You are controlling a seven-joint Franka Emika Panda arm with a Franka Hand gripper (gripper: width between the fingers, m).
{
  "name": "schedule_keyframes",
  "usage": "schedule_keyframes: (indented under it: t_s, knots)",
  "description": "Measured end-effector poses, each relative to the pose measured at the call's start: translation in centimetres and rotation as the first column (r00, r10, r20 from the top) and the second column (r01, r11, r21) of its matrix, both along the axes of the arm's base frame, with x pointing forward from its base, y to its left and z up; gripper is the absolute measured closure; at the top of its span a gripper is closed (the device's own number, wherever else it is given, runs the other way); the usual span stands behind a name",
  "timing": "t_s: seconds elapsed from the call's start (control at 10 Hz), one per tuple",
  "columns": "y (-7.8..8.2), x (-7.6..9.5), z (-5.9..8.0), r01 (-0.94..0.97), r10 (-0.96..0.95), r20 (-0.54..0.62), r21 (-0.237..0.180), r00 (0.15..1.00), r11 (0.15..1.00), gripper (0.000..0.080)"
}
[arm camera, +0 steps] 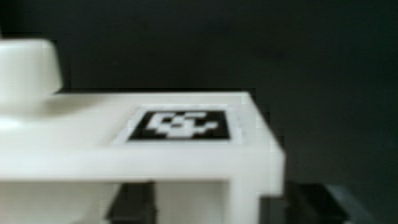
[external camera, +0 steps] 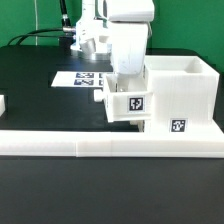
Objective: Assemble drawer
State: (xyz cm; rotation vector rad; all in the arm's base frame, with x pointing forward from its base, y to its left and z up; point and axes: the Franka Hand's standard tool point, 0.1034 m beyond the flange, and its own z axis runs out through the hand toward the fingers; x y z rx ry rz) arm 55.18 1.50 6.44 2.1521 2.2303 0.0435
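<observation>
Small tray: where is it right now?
In the exterior view the small tray sits centre frame under the end effector, against the drawer shell on that view's right, just behind the white rail.

The tall shell [external camera: 180,95] is the landmark. It stands on the table [external camera: 30,85], right behind the long rail [external camera: 110,145]. A small tray [external camera: 128,103] sits against the shell's side, toward the exterior view's left. The gripper [external camera: 126,72] is just above that tray. The marker board [external camera: 80,79] lies flat behind the tray, further left of the shell.
</observation>
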Motion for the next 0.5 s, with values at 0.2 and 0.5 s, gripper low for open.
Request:
schedule_keyframes:
  t_s: [0.2,0.5]
  knots:
    - [-0.4,0.3,1.6,0.001,-0.001,-0.008,-0.016,1.0,1.0,0.0194]
    - [-3.2,0.1,4.8,-0.028,0.026,-0.037,-0.058,0.999,0.998,0.0152]
